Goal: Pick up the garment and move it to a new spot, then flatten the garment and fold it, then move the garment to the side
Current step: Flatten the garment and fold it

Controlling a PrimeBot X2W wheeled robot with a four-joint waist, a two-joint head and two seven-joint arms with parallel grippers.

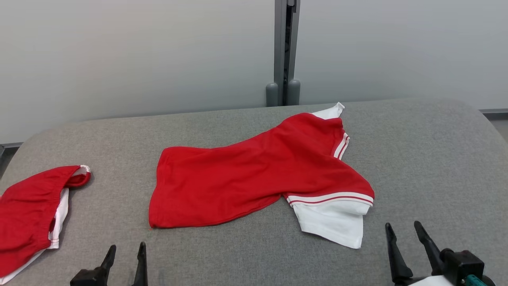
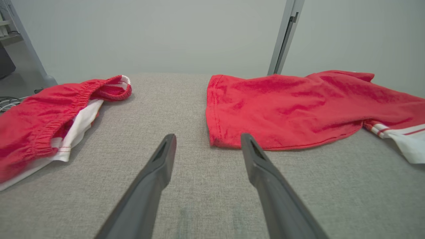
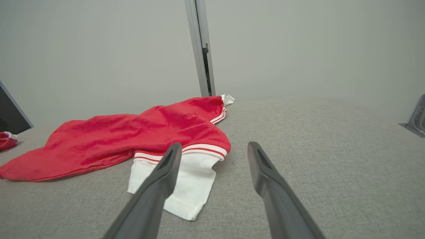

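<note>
1. The garment [image 1: 246, 182], a red shirt with white sleeves, is lying rumpled near the middle of the grey padded table [image 1: 416, 159]. Its hem is lying to the left and its collar end to the far right.
2. It is being judged light, soft and limp. Sagging from whatever point is lifted is to be expected, and breakage is not.
3. The cloth looks matte, so slipping is being judged unlikely once a full fold is pinched.
4. 2 holds are being suggested. These are the near left hem corner [image 1: 156, 221] for the left arm, and the near white sleeve [image 1: 333, 222], or the striped band above it, for the right arm.
5. The left gripper [image 1: 127, 246] is being held at the near left edge with its jaws spread wide. Nothing is lying between them, and the hem corner is close ahead.
6. The right gripper [image 1: 403, 225] is being held at the near right, equally wide and holding nothing, just right of the near sleeve.
7. Being counted: 2 garments, namely 1 shirt and 1 red-and-white pair of shorts [image 1: 27, 210] at the far-left edge. There are also 2 grippers, 2 white sleeves (of the far one [image 1: 331, 112] just a corner is peeking out) and 1 grey post [image 1: 283, 51] behind the table.
</note>
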